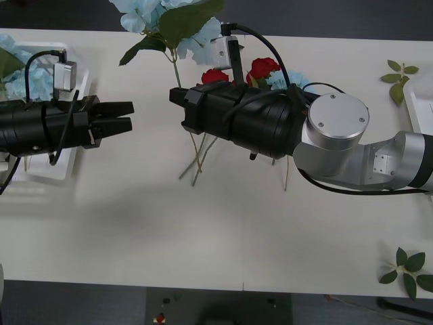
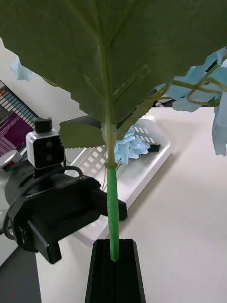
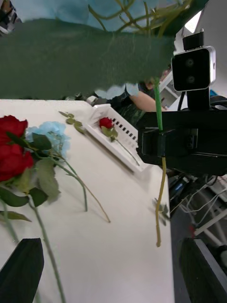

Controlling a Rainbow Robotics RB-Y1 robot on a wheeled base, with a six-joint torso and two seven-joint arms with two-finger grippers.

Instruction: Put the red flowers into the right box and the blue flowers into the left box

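Observation:
My right gripper (image 1: 174, 96) is shut on the green stem of a blue flower (image 1: 169, 17) and holds it upright above the table; its big leaf (image 2: 99, 52) rises right over the shut fingers (image 2: 114, 258). Two red flowers (image 1: 215, 76) and another blue flower (image 1: 287, 80) lie on the table behind that arm. My left gripper (image 1: 130, 115) hovers open a short way left of the held stem, beside the left box (image 1: 51, 172), which holds blue flowers (image 2: 130, 144). The right box (image 3: 113, 149) holds one red flower (image 3: 106, 123).
Loose green leaf sprigs lie at the table's right end, one at the back (image 1: 399, 78) and one near the front edge (image 1: 406, 267). Several bare stems (image 1: 199, 159) spread on the table under the right arm. The right box's edge (image 1: 425, 101) shows at the far right.

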